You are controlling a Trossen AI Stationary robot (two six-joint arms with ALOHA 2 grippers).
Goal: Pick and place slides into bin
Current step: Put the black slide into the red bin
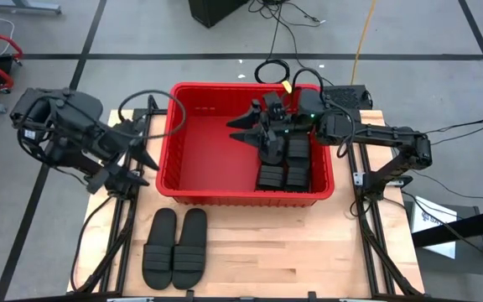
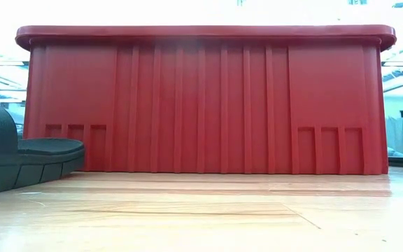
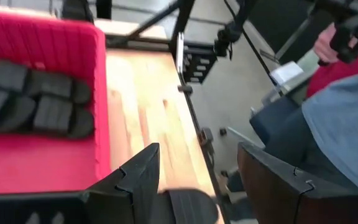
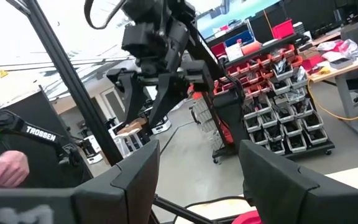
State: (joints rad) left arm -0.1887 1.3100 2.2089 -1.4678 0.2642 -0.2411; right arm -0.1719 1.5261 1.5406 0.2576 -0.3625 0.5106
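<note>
Wooden table (image 1: 250,252), workshop floor around. Left gripper (image 1: 137,168) fingers apart, empty, off the table's left edge beside the red bin (image 1: 168,143). Right gripper (image 1: 240,130) fingers apart, empty, over the bin's back half. Four black slides (image 1: 285,164) inside against its right wall; two slides (image 1: 175,246) near the table's front edge.

A light wooden table (image 1: 250,252) carries a large red bin (image 1: 168,159) toward its back edge and two black slides (image 1: 175,247) lying side by side near its front-left corner.
</note>
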